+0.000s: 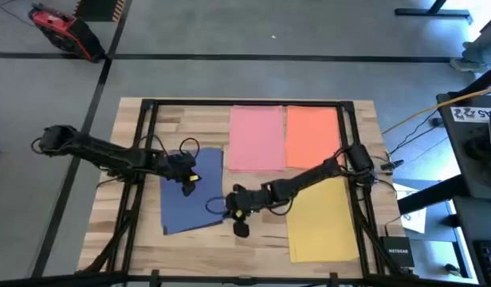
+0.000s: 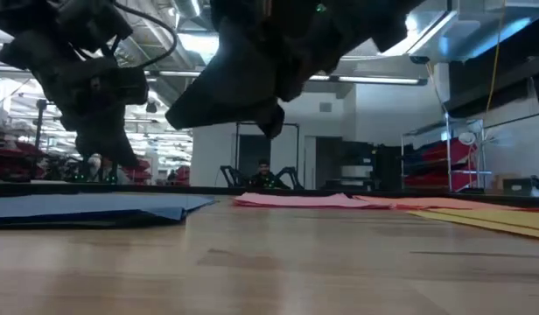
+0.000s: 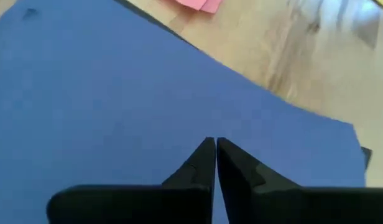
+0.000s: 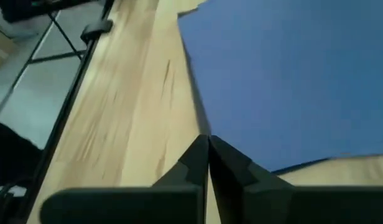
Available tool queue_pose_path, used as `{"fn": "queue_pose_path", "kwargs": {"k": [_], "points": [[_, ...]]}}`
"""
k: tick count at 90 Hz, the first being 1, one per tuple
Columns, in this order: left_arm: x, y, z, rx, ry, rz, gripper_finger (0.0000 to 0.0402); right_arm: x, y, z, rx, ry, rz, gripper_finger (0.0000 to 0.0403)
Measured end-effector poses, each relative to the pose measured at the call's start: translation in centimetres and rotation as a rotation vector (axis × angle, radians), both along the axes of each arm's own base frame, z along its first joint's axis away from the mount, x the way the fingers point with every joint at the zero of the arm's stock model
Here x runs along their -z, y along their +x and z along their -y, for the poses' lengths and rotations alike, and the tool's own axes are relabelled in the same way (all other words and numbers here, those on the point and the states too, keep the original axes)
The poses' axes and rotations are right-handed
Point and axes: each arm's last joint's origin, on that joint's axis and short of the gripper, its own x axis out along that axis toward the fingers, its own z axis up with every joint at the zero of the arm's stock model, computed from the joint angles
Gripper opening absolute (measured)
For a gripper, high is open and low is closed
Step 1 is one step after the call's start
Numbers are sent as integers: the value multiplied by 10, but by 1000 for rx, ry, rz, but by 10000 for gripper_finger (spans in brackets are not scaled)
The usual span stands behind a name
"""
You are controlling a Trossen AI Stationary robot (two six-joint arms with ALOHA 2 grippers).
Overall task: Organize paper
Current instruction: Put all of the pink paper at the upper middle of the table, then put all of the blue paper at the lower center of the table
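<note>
Blue sheet (image 1: 191, 191) lying askew, pink (image 1: 255, 137), orange (image 1: 312, 135), yellow (image 1: 322, 219) flat on table

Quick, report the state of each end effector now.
Left end effector: shut, holding nothing, over the blue paper.
Right end effector: shut, holding nothing, at the edge of the blue paper.
</note>
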Motion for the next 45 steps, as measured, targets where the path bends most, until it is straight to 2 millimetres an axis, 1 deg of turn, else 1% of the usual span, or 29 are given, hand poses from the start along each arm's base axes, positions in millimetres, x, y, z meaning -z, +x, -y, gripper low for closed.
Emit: {"fn": "queue_pose_path", "kwargs": {"k": [6,15,20,31,45], "points": [[-1,3,0,0,-2,29,0,3,4,-2,7,2,-10,0],[-1,5,0,-6,-10,42,0,13,15,-5,-3,15,-31,0],[-1,5,0,-9,-12,41,0,19,23,-8,-8,16,-35,0],[-1,5,1,-12,-17,41,0,23,36,-19,-25,21,-55,0],[-1,5,1,-8,-13,39,0,36,40,-28,-4,-6,-109,0]]}}
